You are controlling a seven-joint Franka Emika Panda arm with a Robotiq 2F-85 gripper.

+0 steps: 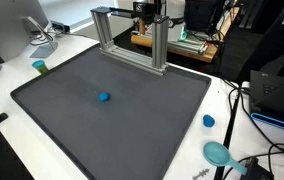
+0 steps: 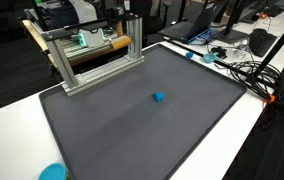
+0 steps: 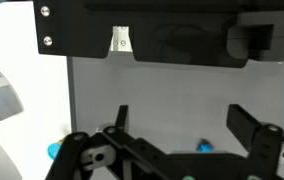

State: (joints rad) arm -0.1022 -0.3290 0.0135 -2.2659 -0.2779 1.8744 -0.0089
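Grey and matte, the rectangular mat (image 1: 132, 130) with its rounded corners covers most of the white tabletop (image 1: 7, 75) in both exterior views. Your small blue block (image 1: 103, 97) lies alone near the mat's middle, chunky and bright, touching nothing. Well apart from it, at the mat's far edge, stands a frame (image 1: 132, 35) of brushed aluminium bars, square in section, joined into an open rectangle. Off the mat you can see a small blue cap (image 1: 209, 121), a round teal piece (image 1: 218, 153) and a short green cylinder (image 1: 40, 67), all smooth-looking. Black cables (image 2: 247, 72) trail over the tabletop's edge in an exterior view, and desks with monitors and equipment crowd the room behind. Your claw (image 3: 179, 112) shows only in the wrist view. Its two black fingers (image 3: 122, 115) stand wide apart with nothing between them, before the grey mat, with a black panel (image 3: 142, 30) above. You cannot tell from these views how near it is to the block.
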